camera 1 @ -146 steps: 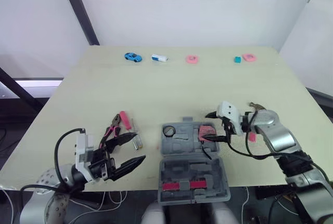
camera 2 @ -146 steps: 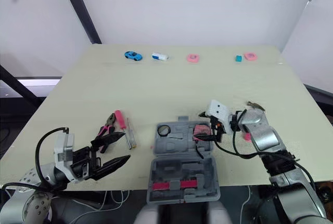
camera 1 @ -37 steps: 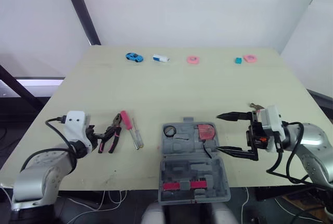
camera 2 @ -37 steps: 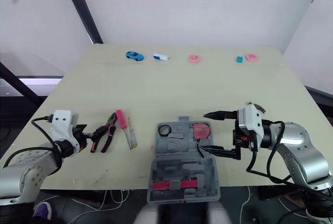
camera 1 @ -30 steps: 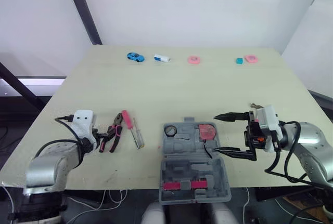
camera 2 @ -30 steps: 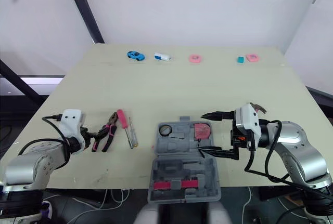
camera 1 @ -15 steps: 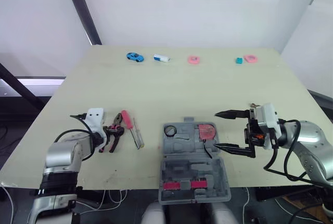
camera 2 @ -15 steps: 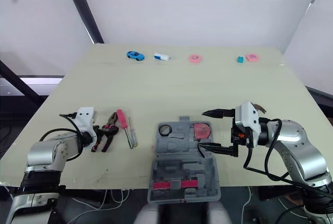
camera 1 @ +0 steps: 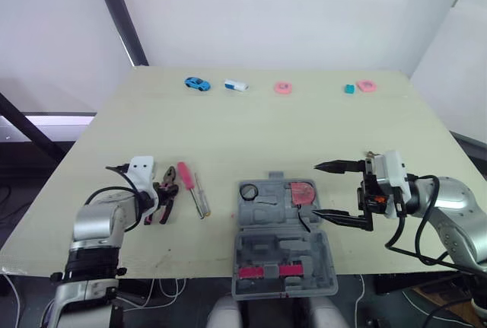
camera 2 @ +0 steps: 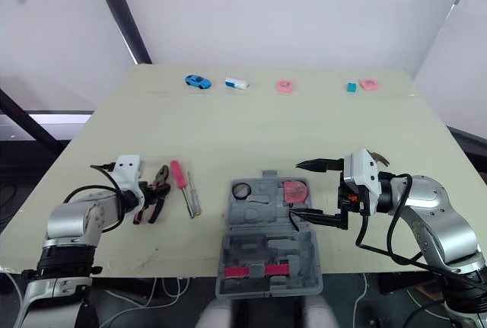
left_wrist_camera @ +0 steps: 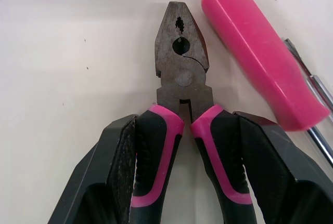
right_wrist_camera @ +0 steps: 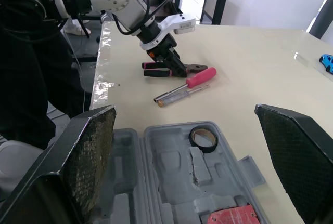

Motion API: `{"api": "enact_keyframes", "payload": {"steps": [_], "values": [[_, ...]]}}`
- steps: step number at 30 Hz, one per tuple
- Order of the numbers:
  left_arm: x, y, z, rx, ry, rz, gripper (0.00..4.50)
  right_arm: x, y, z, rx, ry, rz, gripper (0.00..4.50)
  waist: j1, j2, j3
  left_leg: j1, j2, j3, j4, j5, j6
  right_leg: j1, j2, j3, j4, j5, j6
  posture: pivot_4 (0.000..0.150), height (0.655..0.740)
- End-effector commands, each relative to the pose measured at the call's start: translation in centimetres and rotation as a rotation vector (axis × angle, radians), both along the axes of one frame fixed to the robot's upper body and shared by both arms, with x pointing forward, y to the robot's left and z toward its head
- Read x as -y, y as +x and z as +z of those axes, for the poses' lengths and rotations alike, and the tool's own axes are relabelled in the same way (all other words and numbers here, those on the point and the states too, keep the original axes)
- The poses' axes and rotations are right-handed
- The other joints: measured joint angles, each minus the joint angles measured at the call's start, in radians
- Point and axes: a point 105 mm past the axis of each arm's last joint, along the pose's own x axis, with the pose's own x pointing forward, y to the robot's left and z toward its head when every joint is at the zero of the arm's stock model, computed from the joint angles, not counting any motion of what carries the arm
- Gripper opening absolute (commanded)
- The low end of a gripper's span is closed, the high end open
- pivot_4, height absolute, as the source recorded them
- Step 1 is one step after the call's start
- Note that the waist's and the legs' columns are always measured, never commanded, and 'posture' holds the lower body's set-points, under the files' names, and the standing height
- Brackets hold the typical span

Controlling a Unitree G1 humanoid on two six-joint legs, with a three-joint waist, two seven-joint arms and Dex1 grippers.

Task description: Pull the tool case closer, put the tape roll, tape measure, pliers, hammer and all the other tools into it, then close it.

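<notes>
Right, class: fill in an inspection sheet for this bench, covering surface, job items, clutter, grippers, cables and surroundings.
Surface: cream table, tools near its front edge.
Job's things: grey tool case open, holding tape roll and tape measure; pliers and pink screwdriver lie left of it.
Clutter: small toys along the far edge, a blue car among them.
Grippers: left gripper shut on the pliers' handles; right gripper open, beside the case.
Cables: black cable loops on both forearms.
Surroundings: white walls, dark slanted post behind.
</notes>
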Motion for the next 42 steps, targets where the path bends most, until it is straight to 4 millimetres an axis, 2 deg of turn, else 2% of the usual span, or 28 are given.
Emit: {"api": "enact_keyframes", "payload": {"steps": [1,5,10,12,16,20,25,30,36,42], "values": [[-0.4,-1.0,-0.4,-0.016,-0.02,0.019,2.42,-0.3,-0.1,0.7,0.035,0.017,0.019,4.5,-0.003,0.0,0.0,0.0,0.0,0.0,0.0,0.0,0.0,0.0,0.0,0.0,0.0,0.0,0.0,0.15,0.74],[-0.9,-1.5,0.7,0.034,-0.012,-0.013,2.42,-0.4,0.0,0.7,0.032,0.016,0.02,4.5,-0.007,0.0,0.0,0.0,0.0,0.0,0.0,0.0,0.0,0.0,0.0,0.0,0.0,0.0,0.0,0.15,0.74],[-1.6,-3.4,4.9,0.129,0.007,-0.218,2.42,-0.7,1.1,1.0,-0.03,0.021,-0.062,4.5,-0.009,-0.002,0.001,0.0,0.001,0.0,0.0,0.0,0.0,-0.001,0.0,0.0,0.0,0.0,0.0,0.15,0.74],[-0.6,-4.2,6.7,0.16,0.047,-0.391,2.42,-1.1,1.5,1.0,-0.025,0.002,-0.082,4.5,-0.006,-0.002,0.001,-0.001,0.001,0.0,0.0,0.0,0.0,-0.002,0.0,-0.001,0.0,-0.001,-0.001,0.15,0.74],[1.8,-5.7,9.0,0.165,0.07,-0.693,2.42,-2.4,1.4,1.2,-0.045,-0.05,-0.048,4.5,0.009,-0.001,0.002,-0.001,0.001,0.001,-0.001,0.0,0.0,-0.002,-0.004,-0.001,-0.001,-0.003,-0.005,0.15,0.74],[5.1,-6.7,11.4,0.145,0.094,-1.037,2.42,-3.9,2.7,0.6,-0.026,-0.232,-0.1,4.5,0.007,-0.002,0.003,-0.001,0.0,0.003,-0.001,0.0,0.0,-0.002,-0.005,0.0,-0.002,-0.003,-0.005,0.15,0.74],[7.5,-6.2,11.7,0.082,0.144,-1.262,2.42,-6.0,4.1,0.5,-0.059,-0.328,-0.095,4.5,0.006,-0.002,0.003,-0.002,0.0,0.003,-0.001,0.0,0.0,-0.003,-0.002,0.0,-0.001,-0.003,-0.005,0.15,0.74],[10.5,-4.8,11.9,0.04,0.213,-1.476,2.42,-9.6,5.0,0.2,-0.102,-0.431,-0.045,4.5,0.001,-0.001,0.003,-0.005,0.001,0.003,0.0,0.0,0.0,-0.006,0.001,0.001,0.0,-0.002,-0.004,0.15,0.74],[12.4,-3.7,12.0,0.024,0.264,-1.593,2.42,-12.5,5.5,-0.1,-0.136,-0.464,0.0,4.5,-0.002,-0.002,0.003,-0.017,0.001,0.002,0.003,0.0,0.0,-0.018,0.002,0.001,0.004,0.0,0.0,0.15,0.74],[13.1,-3.1,12.1,0.046,0.32,-1.64,2.42,-13.5,5.7,-0.3,-0.178,-0.462,0.011,4.5,-0.004,-0.002,0.003,-0.018,0.001,0.0,0.003,0.0,0.0,-0.018,0.002,0.0,0.005,0.0,0.0,0.15,0.74]]}}
